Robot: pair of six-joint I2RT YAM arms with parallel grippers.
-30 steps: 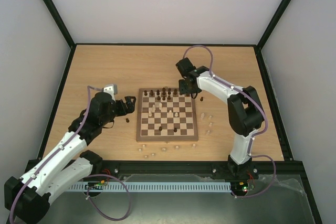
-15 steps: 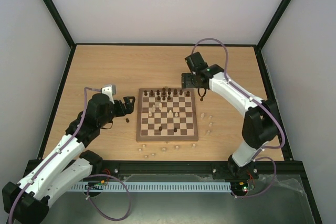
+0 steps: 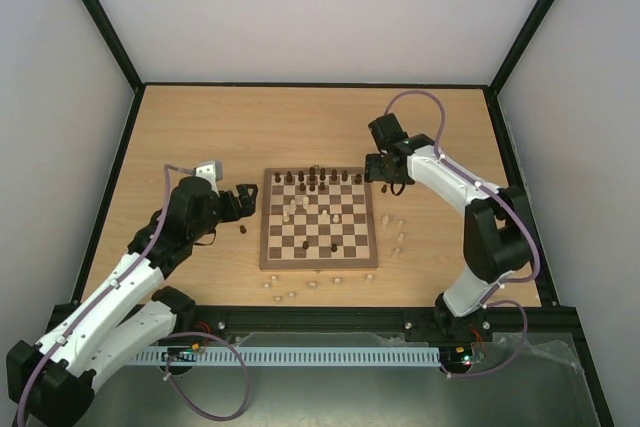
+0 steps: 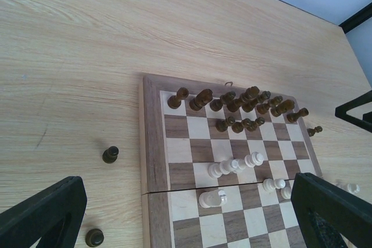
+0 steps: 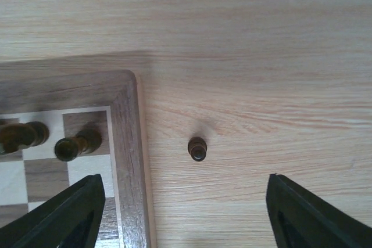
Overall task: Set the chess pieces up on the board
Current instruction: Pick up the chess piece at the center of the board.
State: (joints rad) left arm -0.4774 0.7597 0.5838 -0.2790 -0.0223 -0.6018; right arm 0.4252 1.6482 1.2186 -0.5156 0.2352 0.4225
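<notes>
The chess pieces (image 4: 203, 98) look small, light and hard, and I think they tip easily. One dark pawn (image 5: 198, 148) stands on the table (image 5: 261, 39) between the open, empty right jaws, just beside the board (image 5: 129, 143). Pinch its thin middle. The left jaws are open and empty too.

A light wood-grain bench (image 3: 200, 127) spreads across the enclosure, bordered by a black metal frame (image 3: 310, 84) whose posts rise at the far corners. Plain pale grey walls (image 3: 320, 7) stand behind and at both sides. Along the near edge runs a white slotted strip (image 3: 330, 356), with a dull grey metal sheet (image 3: 330, 397) just beyond it.
</notes>
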